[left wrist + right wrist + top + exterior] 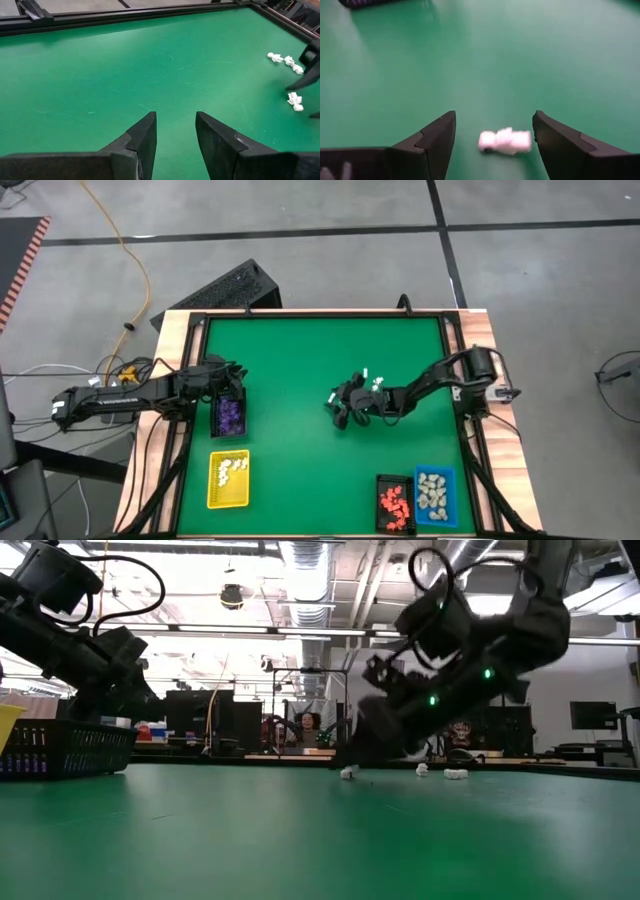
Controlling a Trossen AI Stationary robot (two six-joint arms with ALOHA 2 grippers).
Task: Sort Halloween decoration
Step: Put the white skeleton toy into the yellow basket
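Right gripper (495,142), mid-worktop, fingers spread wide and empty. Between them, on the green worktop (300,360), lies one white figurine (505,141), touching neither finger and sitting nearer one finger than the other. Its long axis runs across the gap, from finger toward finger, so a closing would probably press it end to end; turning the wrist may give a surer hold. In the low view the same figurine (347,773) rests on the surface just under the lowered gripper, with two more white figurines (440,772) beyond it.

Left gripper (175,135), fingers partly apart and holding nothing, waits at the worktop's left edge over the black tray of purple figurines (230,415), well apart from the white ones. The right arm is clearly the nearer. The yellow tray (228,495), holding pale pieces, is the likely destination.
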